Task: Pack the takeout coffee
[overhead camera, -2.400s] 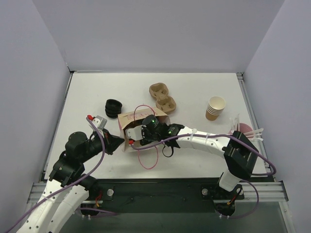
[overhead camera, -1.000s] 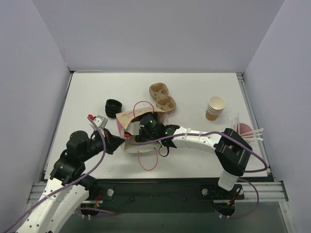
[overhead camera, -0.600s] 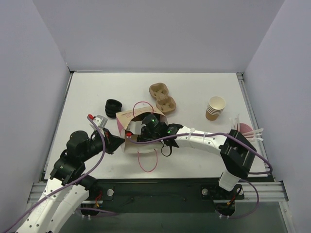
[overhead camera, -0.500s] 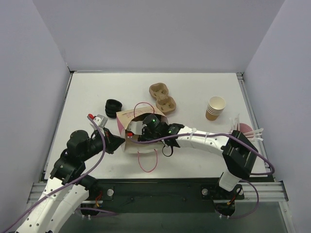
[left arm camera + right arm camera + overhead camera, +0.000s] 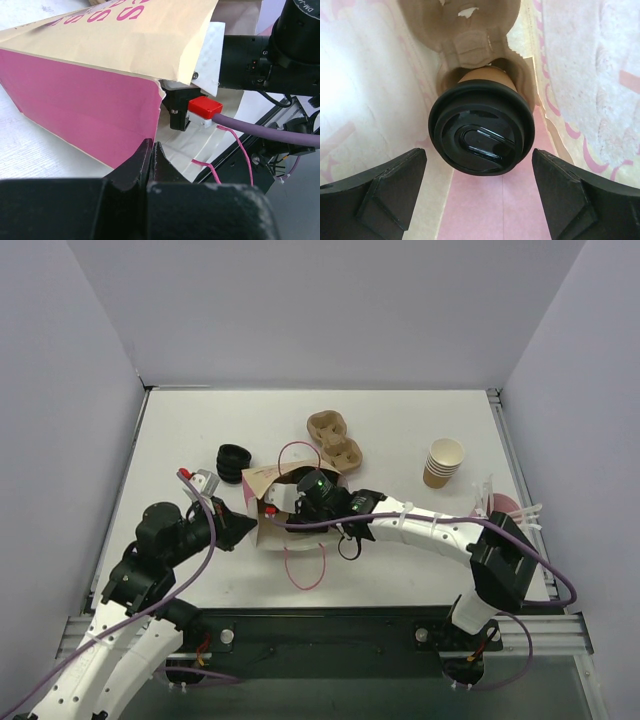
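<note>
flanking one takeout coffee (image 5: pixel 480 132), right fingers (image 5: pixel 375 195) spread, left fingers (image 5: pixel 135 165) pinching one bag (image 5: pixel 75 110)

A white tabletop (image 5: pixel 200 430) sits boxed in by plain, pale lavender panels: a back wall (image 5: pixel 320 310) beyond its far edge, a left wall (image 5: pixel 60 440) and a right wall (image 5: pixel 590 420) at its sides. Soft, even light falls across the tabletop, and a metal rail (image 5: pixel 330 625) runs along its near edge.
</note>
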Robot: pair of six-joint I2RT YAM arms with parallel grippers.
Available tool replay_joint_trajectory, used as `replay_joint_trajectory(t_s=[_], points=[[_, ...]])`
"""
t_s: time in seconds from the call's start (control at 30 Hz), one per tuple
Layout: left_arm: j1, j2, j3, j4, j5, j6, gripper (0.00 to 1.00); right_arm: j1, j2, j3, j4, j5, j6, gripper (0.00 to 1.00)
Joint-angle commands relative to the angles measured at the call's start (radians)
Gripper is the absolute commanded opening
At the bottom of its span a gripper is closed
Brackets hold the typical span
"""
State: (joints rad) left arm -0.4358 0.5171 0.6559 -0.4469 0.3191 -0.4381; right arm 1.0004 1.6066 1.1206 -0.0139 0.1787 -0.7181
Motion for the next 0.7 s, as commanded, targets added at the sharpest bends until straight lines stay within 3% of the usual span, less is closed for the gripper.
replay_joint_trajectory(t_s=[0.0, 0.3, 0.67], points=[[0.002, 0.003, 0.045, 0.039, -0.002, -0.011, 0.0, -0.008, -0.057, 0.068, -0.041, 0.008, 0.034, 0.92], [0.002, 0.024, 0.059, 0.043, 0.0, -0.024, 0.0, -0.008, -0.05, 0.15, -0.12, 0.039, 0.078, 0.93], [0.002, 0.06, 0.119, 0.016, 0.006, -0.073, 0.0, -0.002, -0.102, 0.211, -0.256, -0.028, 0.126, 0.91]])
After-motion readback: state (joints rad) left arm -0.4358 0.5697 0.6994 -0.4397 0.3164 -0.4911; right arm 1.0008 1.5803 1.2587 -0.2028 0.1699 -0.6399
